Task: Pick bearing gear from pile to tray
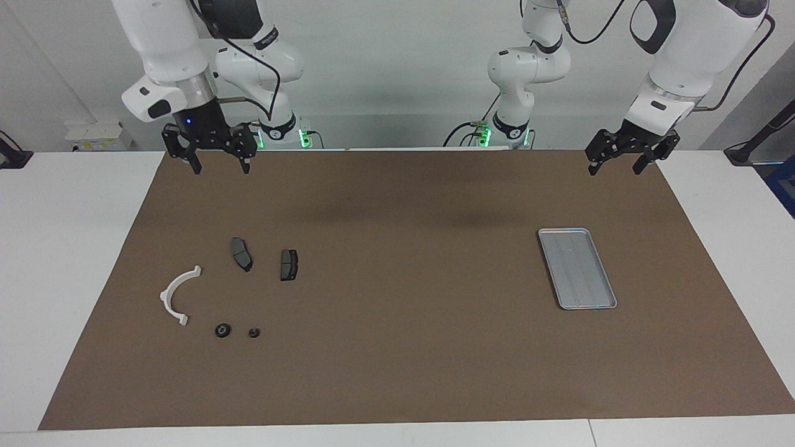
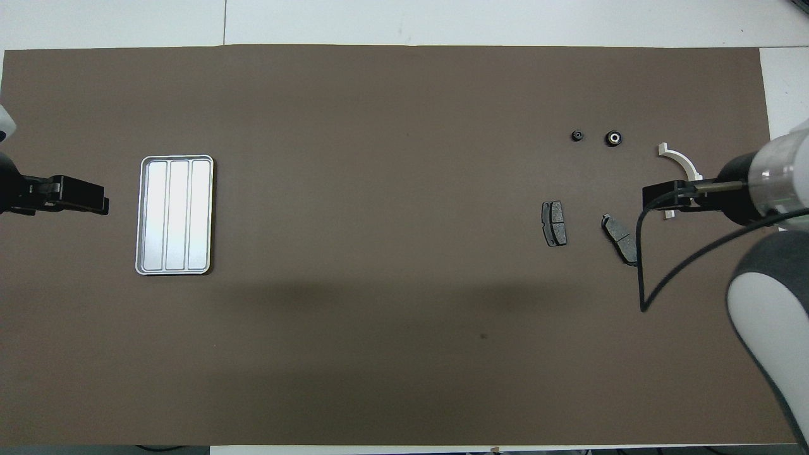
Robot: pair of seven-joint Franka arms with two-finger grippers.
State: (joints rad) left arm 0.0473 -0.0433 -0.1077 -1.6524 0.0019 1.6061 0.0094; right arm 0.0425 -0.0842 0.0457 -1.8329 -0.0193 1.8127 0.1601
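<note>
Nothing had been moved yet — the tray (image 1: 577, 268) lay bare, the round gear (image 1: 223, 330) sat at the pile's twelve o'clock, and the left tool (image 1: 623, 161) and right tool (image 1: 222, 160) hung with fingers apart — empty.

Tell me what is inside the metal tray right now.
Nothing: the tray shows only its bare ridged bottom, and no part of it is covered in either view. The small parts all lie on the brown mat, toward the right arm's end of the table.
</note>
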